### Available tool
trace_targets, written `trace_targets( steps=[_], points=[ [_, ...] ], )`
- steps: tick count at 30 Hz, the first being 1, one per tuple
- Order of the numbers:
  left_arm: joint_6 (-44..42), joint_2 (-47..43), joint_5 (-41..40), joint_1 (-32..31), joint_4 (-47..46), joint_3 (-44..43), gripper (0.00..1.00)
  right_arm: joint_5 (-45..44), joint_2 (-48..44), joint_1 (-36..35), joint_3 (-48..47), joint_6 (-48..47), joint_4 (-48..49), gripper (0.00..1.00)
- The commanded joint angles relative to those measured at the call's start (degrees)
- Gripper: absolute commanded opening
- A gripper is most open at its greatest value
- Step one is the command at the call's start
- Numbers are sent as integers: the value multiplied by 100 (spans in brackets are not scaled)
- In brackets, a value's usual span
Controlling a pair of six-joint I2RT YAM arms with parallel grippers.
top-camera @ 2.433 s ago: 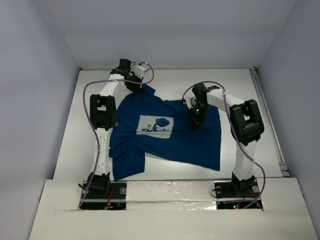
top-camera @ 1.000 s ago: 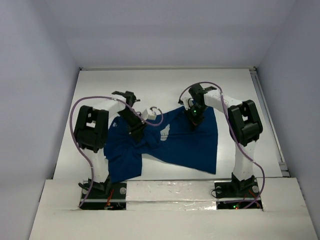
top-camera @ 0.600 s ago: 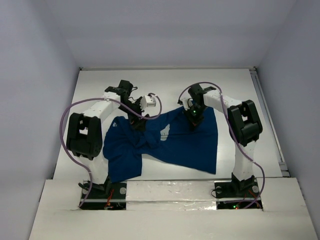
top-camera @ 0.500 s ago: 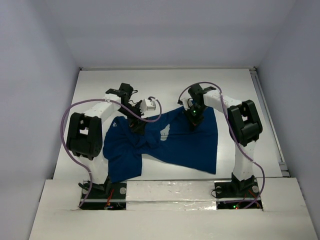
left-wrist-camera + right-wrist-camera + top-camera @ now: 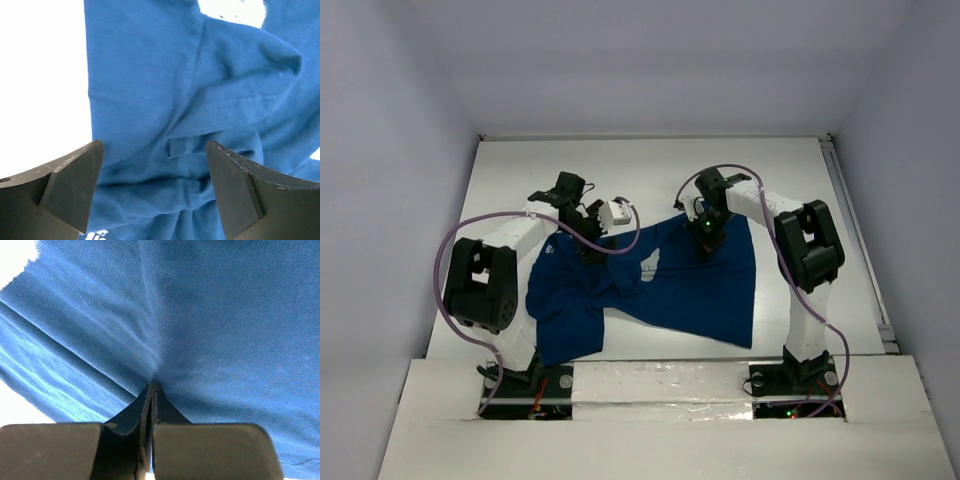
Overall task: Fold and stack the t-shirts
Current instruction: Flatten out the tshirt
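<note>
Right hand (image 5: 152, 386) pinches the t-shirt (image 5: 700, 290); left hand (image 5: 154, 145) is spread just above it and holds nothing.
The pinch sits near the cloth's far right edge, probably to anchor it while the left side is reworked. The shirt lies mid-counter (image 5: 650, 165) between the arms. Its left part is bunched and the white print (image 5: 650, 262) is half buried. The purple cable (image 5: 637, 235) loops over the bunch and may snag.

Where we can reach
We find bare table (image 5: 650, 165) at 12 o'clock; the bunched t-shirt (image 5: 700, 290) fills the middle.
</note>
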State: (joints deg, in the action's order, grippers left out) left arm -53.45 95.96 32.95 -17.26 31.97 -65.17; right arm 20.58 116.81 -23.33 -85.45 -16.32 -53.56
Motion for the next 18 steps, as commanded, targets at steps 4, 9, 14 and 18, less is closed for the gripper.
trace_targets(
  steps=[4, 9, 14, 18],
  points=[
    [-42, -105, 106, -6, -165, 31, 78, 122, -317, -57, -77, -47, 21, 0],
    [-192, -8, 186, -59, 20, 30, 72, 139, -308, -57, -103, -56, 12, 0],
    [-411, 221, 300, -59, 397, -101, 68, 148, -326, -57, -112, -56, 4, 0],
    [-482, 318, 353, -59, 442, -102, 71, 157, -317, -57, -112, -65, -5, 0]
  ],
)
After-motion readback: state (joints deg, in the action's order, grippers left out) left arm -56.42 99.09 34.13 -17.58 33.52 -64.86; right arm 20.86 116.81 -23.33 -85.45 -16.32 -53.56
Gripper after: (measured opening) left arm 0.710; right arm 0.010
